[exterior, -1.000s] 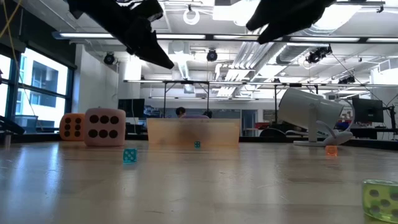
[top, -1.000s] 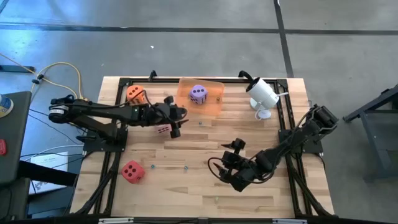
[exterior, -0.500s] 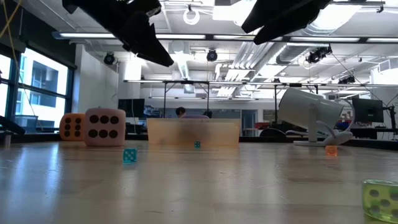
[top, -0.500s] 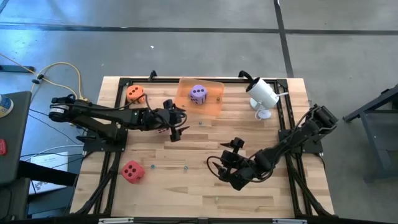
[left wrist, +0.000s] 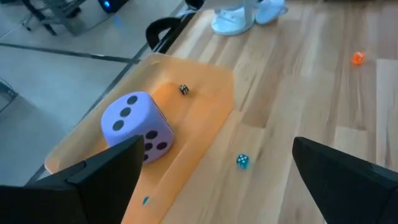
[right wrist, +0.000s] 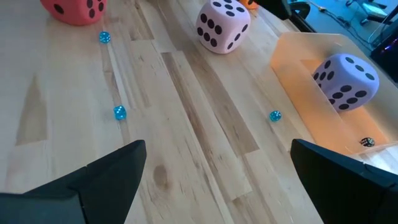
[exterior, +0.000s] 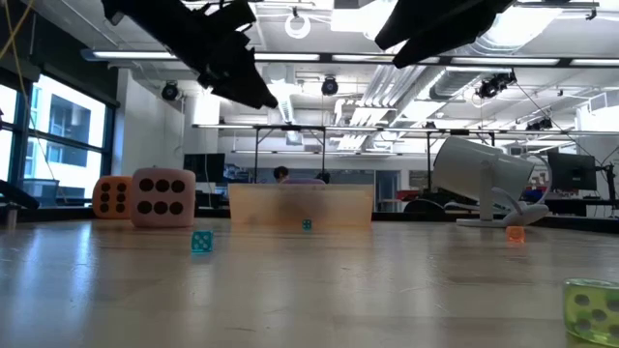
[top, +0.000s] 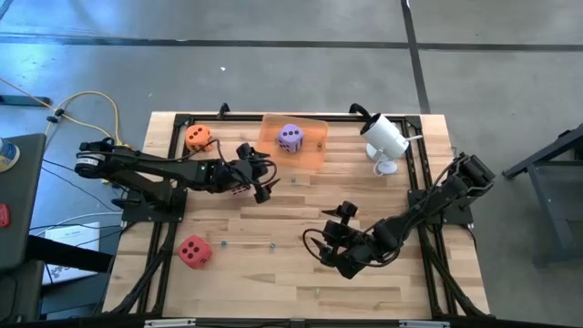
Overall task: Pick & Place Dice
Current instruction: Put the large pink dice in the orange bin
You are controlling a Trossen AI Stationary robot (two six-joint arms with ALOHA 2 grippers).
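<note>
Left gripper (top: 261, 179): raised above the table just short of the orange tray (top: 293, 153), fingers spread wide, nothing held. A second ago the jaws were noticeably narrower over the pink die (right wrist: 222, 25); they have since been opened fully and carried slightly toward the tray. The pink die is seen resting on the wood in the low view, apart from the fingers, so no grasp is judged to have been made and that pick remains to be done.

Right gripper (top: 330, 248): parked over the near-centre of the table, fingers wide, empty, unmoved.

Dice, by location:
- purple die (top: 291, 138): inside the tray, already placed.
- orange die (top: 199, 138): far left of the table, near the pink die.
- red die (top: 193, 250): near left of the table, well apart from the others.

Views compared: in the high view the pink die is almost wholly hidden beneath the left arm; it is shown plainly by the low and right wrist views. Only the wrist views resolve a tiny dark die (left wrist: 183, 89) lying inside the tray.
</note>
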